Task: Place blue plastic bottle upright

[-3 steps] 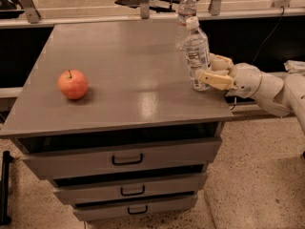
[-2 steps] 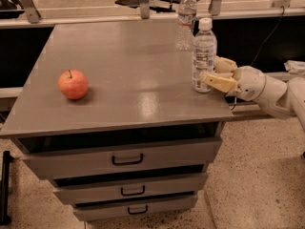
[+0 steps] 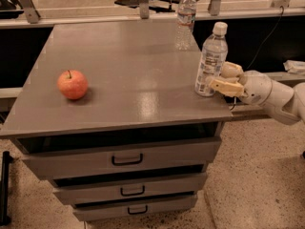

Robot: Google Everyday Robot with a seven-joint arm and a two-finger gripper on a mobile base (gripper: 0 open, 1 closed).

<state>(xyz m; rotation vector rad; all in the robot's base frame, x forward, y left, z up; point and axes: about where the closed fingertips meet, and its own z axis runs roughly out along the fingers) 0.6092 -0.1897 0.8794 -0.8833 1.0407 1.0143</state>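
Grey tabletop [image 3: 128, 80]: blue plastic bottle [image 3: 209, 63] (upright) against pincer [image 3: 220, 78]

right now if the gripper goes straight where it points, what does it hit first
The gripper, at the right edge of the table, points at the upright blue plastic bottle standing at its tip, so it would likely meet that first.

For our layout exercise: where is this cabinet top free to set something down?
Free: the middle, between apple and blue plastic bottle, and the back left corner. Crowded: the right edge, gripper beside that bottle, ribbed clear bottle behind.
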